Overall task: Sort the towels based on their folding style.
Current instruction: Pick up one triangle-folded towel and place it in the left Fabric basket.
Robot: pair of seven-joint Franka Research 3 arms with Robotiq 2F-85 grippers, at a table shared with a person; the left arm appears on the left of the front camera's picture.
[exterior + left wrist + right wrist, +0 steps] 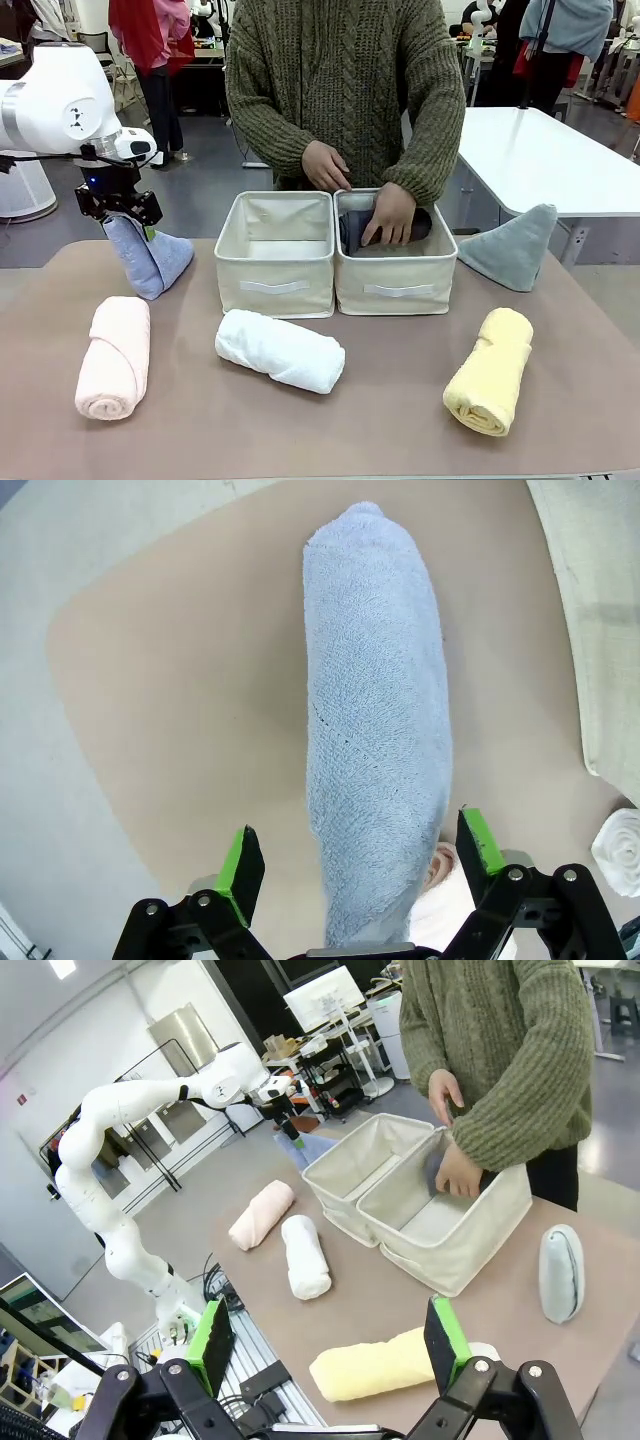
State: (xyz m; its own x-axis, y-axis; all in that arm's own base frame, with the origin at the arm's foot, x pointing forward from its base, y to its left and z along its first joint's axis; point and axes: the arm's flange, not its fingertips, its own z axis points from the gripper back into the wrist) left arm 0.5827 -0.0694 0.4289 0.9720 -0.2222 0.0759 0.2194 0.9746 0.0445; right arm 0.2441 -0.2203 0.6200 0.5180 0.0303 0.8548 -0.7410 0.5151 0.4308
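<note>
The light blue cone towel (152,262) stands at the table's back left. My left gripper (124,212) is over its tip, and in the left wrist view the towel (375,720) runs between the open fingers (240,868) of the left gripper (360,855) without being pinched. A person's hand (388,212) presses the dark grey towel (352,228) into the right bin (396,285). On the table lie the pink roll (112,355), white roll (280,350) and yellow roll (490,370). The grey-teal cone (512,245) stands back right. My right gripper (328,1340) hangs open and empty, high over the table.
The left bin (274,282) stands beside the right one, touching it. The person stands at the far edge with both hands at the right bin. A white table (545,155) is behind on the right. Bare tabletop lies along the front edge.
</note>
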